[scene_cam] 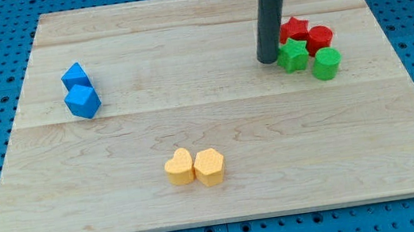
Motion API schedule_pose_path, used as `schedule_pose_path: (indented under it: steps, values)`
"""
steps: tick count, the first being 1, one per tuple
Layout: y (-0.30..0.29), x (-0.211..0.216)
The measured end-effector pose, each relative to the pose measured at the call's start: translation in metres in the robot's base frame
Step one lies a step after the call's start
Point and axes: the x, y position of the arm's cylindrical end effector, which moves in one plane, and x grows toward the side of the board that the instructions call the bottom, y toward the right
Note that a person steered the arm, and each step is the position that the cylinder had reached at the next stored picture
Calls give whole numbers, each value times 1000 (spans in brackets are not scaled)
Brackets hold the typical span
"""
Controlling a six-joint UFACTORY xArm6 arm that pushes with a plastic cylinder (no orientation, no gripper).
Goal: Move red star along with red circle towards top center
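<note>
My tip (267, 61) rests on the wooden tabletop (218, 202) in the far right part of the scene, just to the left of a tight cluster of four blocks. There is no gripper on this arm, only the dark rod, so there is nothing to call wide, narrow or holding; it can only shove.

Nearest the tip is the green star (291, 56), touching or all but touching the rod's right side. Just beyond it, farther from me and partly hidden by the rod, sits the red star (293, 28), and to its right the red circle (320, 37), the two reds pressed against each other. A second green block (326, 63), rounded though I cannot make out its exact shape, lies at the near right corner of the cluster, against the green star and below the red circle.

I judge the placement awkward for the task: the reds must travel left along the far edge towards top centre, yet my tip stands on their left, the side they should move toward. Pushing from here would drive them right, away from the goal. The tip probably needs to go round to the cluster's right side, and the greens, packed so close, may be dragged along.

Well apart on the left are two blue blocks (79, 90), angular and stacked close together in the view. Near the middle front lie a yellow heart (179, 167) and a yellow block (210, 166) side by side, touching. None of these stand in the path.
</note>
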Motion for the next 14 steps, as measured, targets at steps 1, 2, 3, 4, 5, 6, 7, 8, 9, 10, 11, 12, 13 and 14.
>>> schedule_pose_path:
  steps: [1,2,3,4,5,6,7,8,9,10,11,12,13,14]
  values:
    - [-7,15]
    - [-16,23]
    - [-20,9]
    - [-75,-38]
    - [-42,-140]
    - [101,-174]
    - [197,-117]
    - [217,-41]
    - [178,-22]
    - [167,-9]
    - [152,-7]
    - [108,-18]
    - [74,-38]
    - [39,-55]
